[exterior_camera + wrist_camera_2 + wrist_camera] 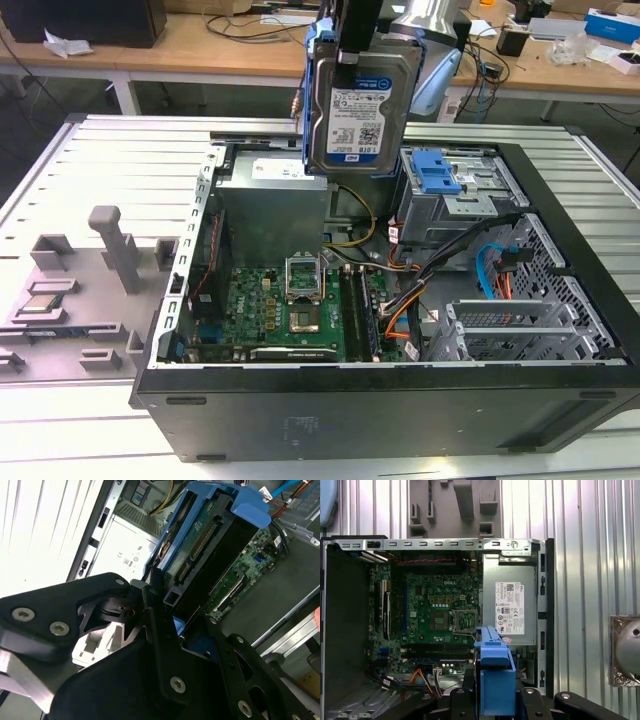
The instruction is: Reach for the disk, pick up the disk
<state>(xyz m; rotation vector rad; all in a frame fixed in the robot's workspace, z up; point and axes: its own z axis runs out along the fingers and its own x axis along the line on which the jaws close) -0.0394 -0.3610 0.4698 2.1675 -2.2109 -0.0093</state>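
Observation:
The disk (357, 108) hangs upright in the air above the back of the open computer case (380, 410). It is silver with a white-and-blue label and a blue bracket along its edges. My gripper (357, 35) is shut on its top edge. In the second wrist view the black fingers (156, 611) clamp the blue bracket, and the disk's (200, 550) green circuit-board side shows. In the first wrist view the disk's blue bracket (494, 677) stands edge-on between the gripper parts, over the motherboard (437, 617).
Below the disk lie the power supply (272, 205) and the motherboard (290, 305). A blue caddy (439, 174) sits in the drive cage at the exterior view's right. A grey fixture (110, 250) with a small square chip (40, 302) stands on the slatted metal table at the exterior view's left.

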